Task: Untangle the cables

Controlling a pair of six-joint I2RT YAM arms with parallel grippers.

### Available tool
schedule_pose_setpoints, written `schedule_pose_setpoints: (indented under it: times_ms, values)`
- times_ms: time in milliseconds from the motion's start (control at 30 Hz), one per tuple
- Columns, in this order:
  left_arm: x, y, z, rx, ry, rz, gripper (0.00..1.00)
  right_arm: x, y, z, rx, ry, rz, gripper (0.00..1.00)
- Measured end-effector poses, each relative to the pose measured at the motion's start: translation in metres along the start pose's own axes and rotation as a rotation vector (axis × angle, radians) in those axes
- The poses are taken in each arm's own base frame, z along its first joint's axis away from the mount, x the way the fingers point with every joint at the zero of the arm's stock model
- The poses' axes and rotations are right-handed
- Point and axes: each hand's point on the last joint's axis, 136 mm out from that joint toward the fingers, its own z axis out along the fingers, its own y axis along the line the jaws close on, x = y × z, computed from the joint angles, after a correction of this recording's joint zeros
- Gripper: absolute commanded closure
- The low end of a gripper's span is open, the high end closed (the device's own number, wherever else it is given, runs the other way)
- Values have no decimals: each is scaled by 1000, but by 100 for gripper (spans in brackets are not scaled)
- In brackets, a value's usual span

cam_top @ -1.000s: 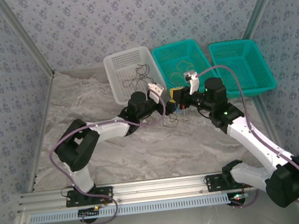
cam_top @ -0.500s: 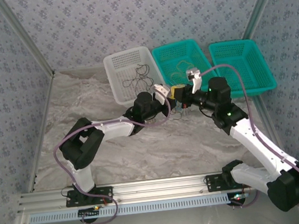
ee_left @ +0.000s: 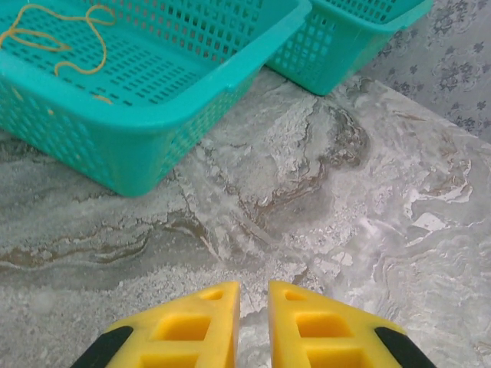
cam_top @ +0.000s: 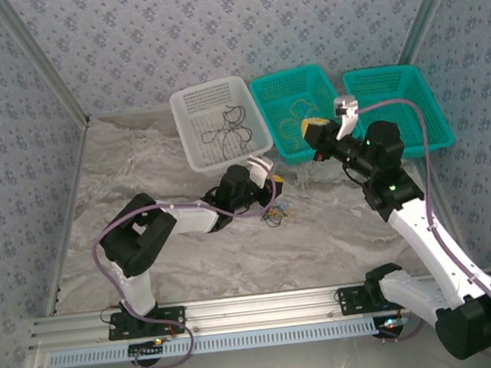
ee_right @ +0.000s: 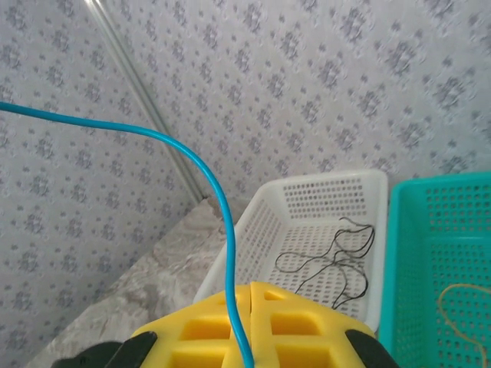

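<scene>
The right hand is clamped tight on the blue cable, which rises from between its fingers and arcs away up and to the left. In the overhead view this hand hangs above the near part of the middle teal basket. The left hand is all but closed, with a thin slit between its fingers and nothing seen in it, low over the desk. A small dark tangle lies on the desk just beside it. The black cable lies loose in the white basket, the yellow cable in the teal one. The blue cable looks light and limp, with just enough spring to hold a curve. It would likely slide through a slack pinch, so a firm grip near one end, clear of any knot, seems wisest.
</scene>
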Motion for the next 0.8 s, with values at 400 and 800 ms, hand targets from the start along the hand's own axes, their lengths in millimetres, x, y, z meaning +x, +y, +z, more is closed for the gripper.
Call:
schedule_pose_setpoints:
  times_ms: [400, 800]
  values:
    - [28, 14, -9, -39, 52, -117, 58, -30, -63, -7, 264, -52, 11, 100]
    - [-7, 28, -54, -89, -93, -232, 21, 22, -185, -38, 688, 117, 157, 100]
